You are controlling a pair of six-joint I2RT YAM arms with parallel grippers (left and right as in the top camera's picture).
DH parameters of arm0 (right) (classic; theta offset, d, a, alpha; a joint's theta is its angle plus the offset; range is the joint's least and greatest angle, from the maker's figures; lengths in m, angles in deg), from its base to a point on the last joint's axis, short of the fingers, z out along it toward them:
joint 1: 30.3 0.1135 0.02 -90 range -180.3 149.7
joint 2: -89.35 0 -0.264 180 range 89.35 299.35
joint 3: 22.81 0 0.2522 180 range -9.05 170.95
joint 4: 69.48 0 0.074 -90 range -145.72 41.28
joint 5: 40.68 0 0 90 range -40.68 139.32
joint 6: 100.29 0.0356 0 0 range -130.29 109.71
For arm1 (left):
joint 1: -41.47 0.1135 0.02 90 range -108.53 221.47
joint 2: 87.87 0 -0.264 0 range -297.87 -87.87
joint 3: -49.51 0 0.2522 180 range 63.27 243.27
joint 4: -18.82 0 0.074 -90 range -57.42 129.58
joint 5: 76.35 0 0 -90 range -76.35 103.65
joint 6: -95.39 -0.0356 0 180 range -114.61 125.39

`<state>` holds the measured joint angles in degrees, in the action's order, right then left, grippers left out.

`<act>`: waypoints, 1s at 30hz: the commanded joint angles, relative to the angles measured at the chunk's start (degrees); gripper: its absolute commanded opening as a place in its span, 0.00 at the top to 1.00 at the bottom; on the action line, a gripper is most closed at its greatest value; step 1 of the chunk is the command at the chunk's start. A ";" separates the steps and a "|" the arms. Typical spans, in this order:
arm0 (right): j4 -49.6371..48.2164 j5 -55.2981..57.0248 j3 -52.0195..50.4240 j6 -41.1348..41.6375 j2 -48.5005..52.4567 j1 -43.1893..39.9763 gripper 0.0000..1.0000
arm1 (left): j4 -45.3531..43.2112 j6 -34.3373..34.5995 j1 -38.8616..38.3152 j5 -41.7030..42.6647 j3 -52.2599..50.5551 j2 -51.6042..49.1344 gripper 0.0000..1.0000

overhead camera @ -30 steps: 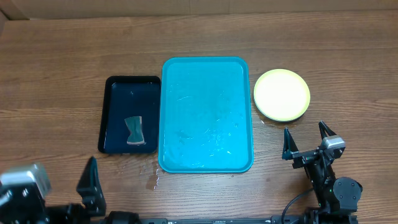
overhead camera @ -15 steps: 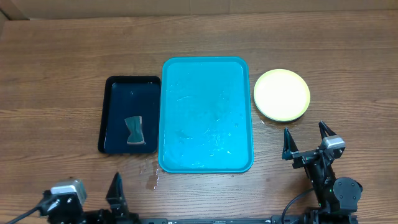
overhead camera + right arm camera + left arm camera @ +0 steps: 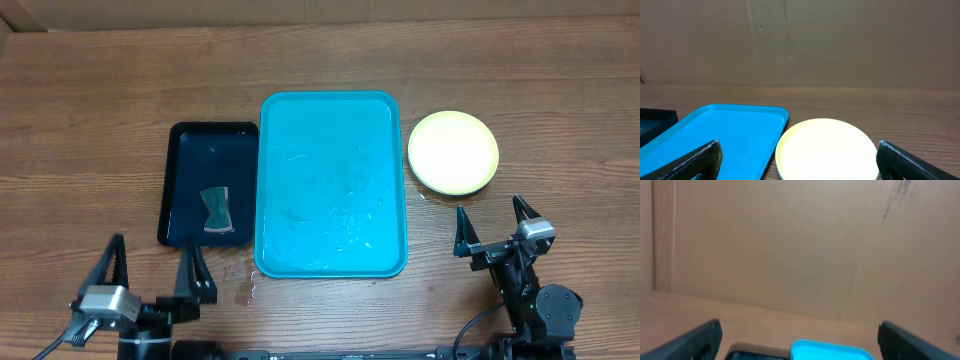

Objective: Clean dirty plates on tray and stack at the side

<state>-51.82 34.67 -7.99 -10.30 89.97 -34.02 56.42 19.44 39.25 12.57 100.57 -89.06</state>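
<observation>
Though only the top one shows its face, the plates [image 3: 452,150] sit stacked on the table [image 3: 100,120] just right of the turquoise tray [image 3: 333,185].
How many lie under that round, pale yellow-green plate I cannot tell; a darker rim peeks out at its near edge. The tray is glossy plastic with rounded corners and a raised rim, its floor streaked with faint marks. Beside its left edge lies a narrower black tray [image 3: 210,160] holding a crumpled teal-green scrap [image 3: 216,210], too small to name. A wet patch [image 3: 245,290] darkens the woodgrain near the turquoise corner. The left gripper [image 3: 155,245] and the right gripper [image 3: 488,208] stand at the near edge, jaws spread wide, holding nothing. The left wrist view is blurred, both trays cut off at its bottom edge.
</observation>
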 commanded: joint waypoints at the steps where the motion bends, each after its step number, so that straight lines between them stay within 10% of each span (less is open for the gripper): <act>1: -0.39 0.00 -0.61 -0.13 -0.39 -0.26 0.00 | -12.09 0.79 1.73 4.92 -5.60 0.98 0.00; 12: -0.39 0.00 -0.61 -0.13 -0.39 -0.26 0.00 | -51.32 1.20 1.77 5.11 -23.02 0.98 0.00; 30: -0.39 0.00 -0.61 -0.13 -0.39 -0.26 0.00 | -39.30 1.14 1.81 3.02 -37.03 1.01 0.00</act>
<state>-51.86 34.69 -8.01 -10.30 89.97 -34.02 13.56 20.09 40.61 17.03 63.83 -88.73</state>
